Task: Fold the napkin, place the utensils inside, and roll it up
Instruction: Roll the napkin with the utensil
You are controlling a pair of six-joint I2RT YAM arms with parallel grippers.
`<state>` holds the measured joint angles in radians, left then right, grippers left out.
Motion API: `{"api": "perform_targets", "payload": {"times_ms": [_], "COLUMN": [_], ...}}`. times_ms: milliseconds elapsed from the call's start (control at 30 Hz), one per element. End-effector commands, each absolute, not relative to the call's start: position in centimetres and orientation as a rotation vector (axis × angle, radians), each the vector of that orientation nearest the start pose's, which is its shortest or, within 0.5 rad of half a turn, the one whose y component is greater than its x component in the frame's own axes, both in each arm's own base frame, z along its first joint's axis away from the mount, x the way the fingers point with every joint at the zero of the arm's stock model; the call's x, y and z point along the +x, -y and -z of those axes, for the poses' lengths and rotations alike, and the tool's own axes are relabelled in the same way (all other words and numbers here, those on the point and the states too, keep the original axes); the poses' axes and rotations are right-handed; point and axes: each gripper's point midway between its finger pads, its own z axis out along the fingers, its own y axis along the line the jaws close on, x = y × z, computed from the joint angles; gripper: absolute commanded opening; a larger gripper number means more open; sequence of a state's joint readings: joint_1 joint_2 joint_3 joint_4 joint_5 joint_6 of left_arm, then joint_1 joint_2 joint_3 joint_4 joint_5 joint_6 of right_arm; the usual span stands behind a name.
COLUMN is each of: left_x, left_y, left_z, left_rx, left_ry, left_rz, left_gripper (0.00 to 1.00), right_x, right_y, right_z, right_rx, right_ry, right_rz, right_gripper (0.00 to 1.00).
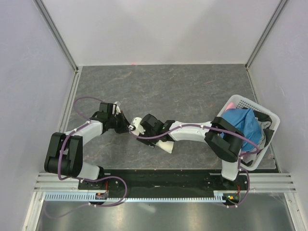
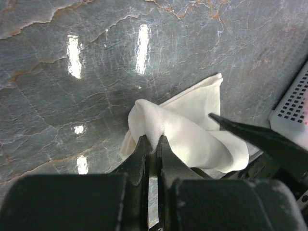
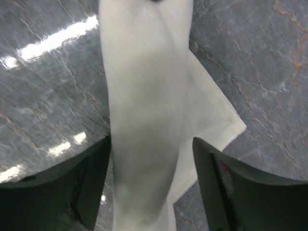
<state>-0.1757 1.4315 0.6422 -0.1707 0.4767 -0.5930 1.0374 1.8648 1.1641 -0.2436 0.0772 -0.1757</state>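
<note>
Left of centre on the bench (image 1: 183, 91), closer to its near edge than its far edge, the napkin (image 2: 192, 130) is gathered into a loose cream-white roll. One flat corner of the cloth sticks out from under it and lies on the grey marbled surface. The utensil could not be made out in any view. The left gripper (image 2: 151, 144) is at the end of the roll nearer the bench's left edge. Its fingers (image 2: 139, 154) are pressed together, with a raised fold of the cloth pinched between them. The right gripper (image 3: 150, 139) meets the roll from the other side, and both arms converge on the same spot. Its fingers (image 3: 91, 187) are spread wide, one on each side of the roll, which runs lengthwise down the gap between them. Whether their inner faces touch the cloth cannot be determined. One dark fingertip of the right gripper shows in the left wrist view, pointing at the roll's upper side. At the right edge of the bench, well apart from the napkin, a white perforated basket (image 1: 269, 118) sits at an angle. It holds a crumpled blue cloth (image 1: 243, 125), and a pink cloth (image 1: 232, 104) shows at its far corner.
</note>
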Motion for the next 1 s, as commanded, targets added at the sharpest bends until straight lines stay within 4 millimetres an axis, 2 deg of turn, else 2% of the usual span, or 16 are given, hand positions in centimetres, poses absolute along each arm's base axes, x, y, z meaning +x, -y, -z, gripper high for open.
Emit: {"api": "perform_targets", "payload": {"times_ms": [0, 33, 100, 133, 167, 200, 267, 300, 367, 433, 467, 500, 567, 667, 700, 967], "left_x": [27.9, 27.9, 28.0, 28.1, 28.2, 28.4, 28.8, 29.1, 29.5, 29.7, 29.7, 29.7, 29.5, 29.2, 29.2, 28.4], "left_y": [15.4, 15.4, 15.4, 15.4, 15.4, 15.3, 15.1, 15.0, 14.6, 14.2, 14.1, 14.0, 13.9, 13.8, 13.9, 14.6], "left_z": [-5.6, -5.7, -6.0, -6.1, -6.5, -6.8, -7.3, -8.1, -8.7, -9.4, -9.5, -9.7, -9.6, -9.3, -9.3, -7.9], "left_rx": [-0.317, -0.307, -0.291, -0.281, -0.273, -0.261, -0.243, -0.228, -0.215, -0.205, -0.201, -0.2, -0.198, -0.197, -0.193, -0.197], "left_ry": [-2.576, -2.573, -2.561, -2.556, -2.54, -2.527, -2.503, -2.473, -2.444, -2.413, -2.406, -2.395, -2.393, -2.393, -2.387, -2.393], "left_rz": [0.926, 0.926, 0.925, 0.922, 0.92, 0.919, 0.9, 0.89, 0.86, 0.831, 0.821, 0.817, 0.808, 0.807, 0.816, 0.877], "left_gripper": [0.02, 0.02, 0.03, 0.07, 0.25, 0.36, 0.58, 0.61, 0.66, 0.68, 0.68, 0.68, 0.69, 0.68, 0.68, 0.66], "right_x": [24.4, 24.3, 24.1, 23.4, 23.1, 23.4, 22.2, 22.5, 21.2, 21.8, 21.0, 21.5, 20.7, 21.2, 21.4, 22.1], "right_y": [-37.4, -37.4, -37.3, -37.7, -37.8, -37.5, -37.9, -37.5, -37.8, -37.5, -37.7, -37.5, -37.7, -37.5, -37.6, -36.6], "right_z": [-2.6, -2.4, -2.1, -2.1, -2.2, -2.2, -2.4, -2.4, -2.6, -2.8, -2.7, -2.9, -3.2, -3.3, -4.1, -2.6], "right_rx": [-1.45, -1.455, -1.454, -1.471, -1.473, -1.45, -1.465, -1.432, -1.442, -1.39, -1.393, -1.362, -1.34, -1.255, -1.234, -1.04], "right_ry": [-2.086, -2.095, -2.124, -2.135, -2.145, -2.173, -2.197, -2.229, -2.252, -2.285, -2.298, -2.314, -2.337, -2.403, -2.402, -2.553], "right_rz": [-0.257, -0.266, -0.313, -0.4, -0.452, -0.5, -0.674, -0.74, -0.946, -1.059, -1.17, -1.215, -1.388, -1.533, -1.609, -1.799], "right_gripper": [0.68, 0.57, 0.49, 0.43, 0.41, 0.39, 0.31, 0.29, 0.27, 0.25, 0.25, 0.24, 0.22, 0.22, 0.22, 0.23]}}
